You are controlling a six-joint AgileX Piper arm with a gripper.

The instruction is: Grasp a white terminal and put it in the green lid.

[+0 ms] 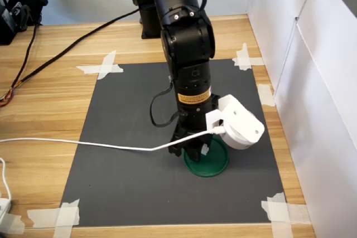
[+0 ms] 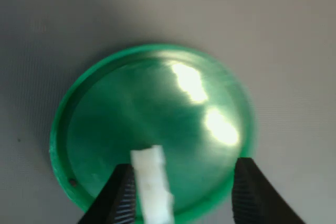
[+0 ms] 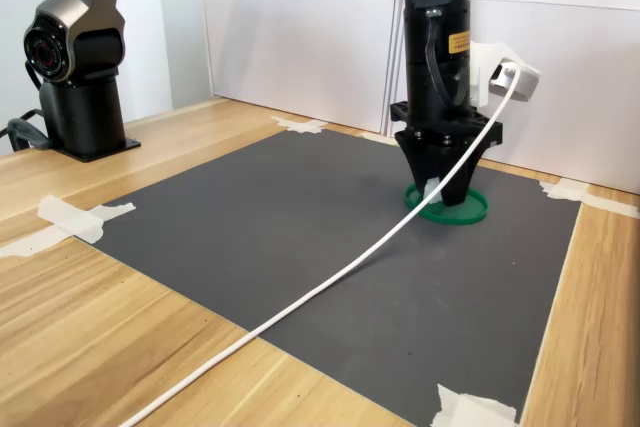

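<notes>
We see the black pincer (image 2: pixel 181 195) spread, small white ridged plastic terminal (image 2: pixel 152 187) against one finger over the round green plastic lid (image 2: pixel 152 129); lift straight up, avoid dragging it out.

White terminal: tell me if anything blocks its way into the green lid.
Nothing visible does. The white terminal sits beside one finger of the open gripper, directly over the bare floor of the green lid.
</notes>
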